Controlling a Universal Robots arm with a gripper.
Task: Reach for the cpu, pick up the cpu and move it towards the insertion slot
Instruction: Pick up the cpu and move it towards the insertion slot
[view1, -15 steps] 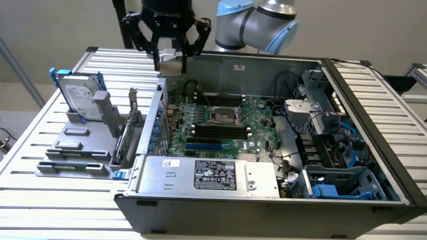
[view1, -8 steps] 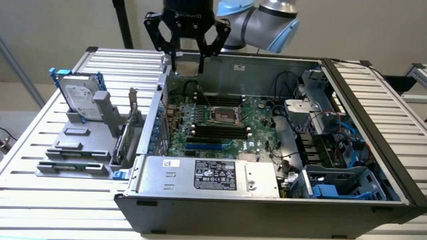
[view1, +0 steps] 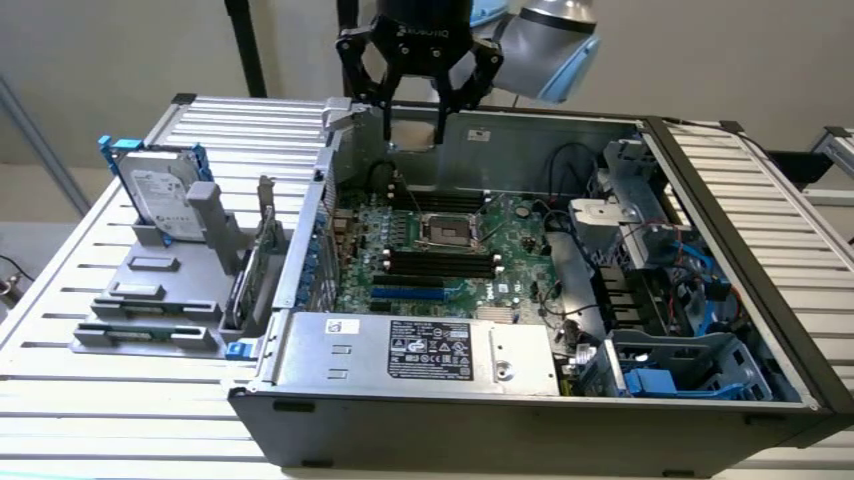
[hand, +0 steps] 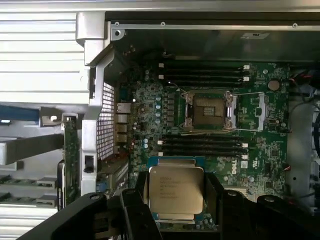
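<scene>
The cpu, a small square chip with a dull silver face, sits between the two black fingers of my gripper, which is shut on its edges. In the exterior view my gripper hangs high over the back wall of the open computer case, well above the motherboard. The insertion slot is a square socket with a silvery frame and a dark centre, lying open between two banks of black memory slots. From outside, the insertion slot lies below and a little in front of the gripper.
A silver hard drive in a blue bracket stands upright in a grey holder on the exterior view's left. The power supply fills the left half of the case's front. Cables and drive bays crowd the exterior view's right.
</scene>
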